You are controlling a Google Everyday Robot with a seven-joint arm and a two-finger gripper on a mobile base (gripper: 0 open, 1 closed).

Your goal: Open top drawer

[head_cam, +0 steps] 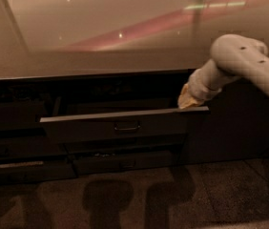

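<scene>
The top drawer (125,128) is a wide dark grey front with a small central bar handle (127,127). It stands pulled out from the cabinet, and its pale grey top edge (101,116) shows as a long strip. My gripper (190,99) comes in from the right on a white arm (239,56). It sits at the right end of the drawer's top edge, just behind the front. The inside of the drawer is dark and hidden.
A glossy countertop (101,37) overhangs the drawers. A narrower drawer front (125,163) sits below, and more dark fronts (15,151) are at the left. A dark cabinet panel (230,128) is at the right. The floor (134,199) carries shadows.
</scene>
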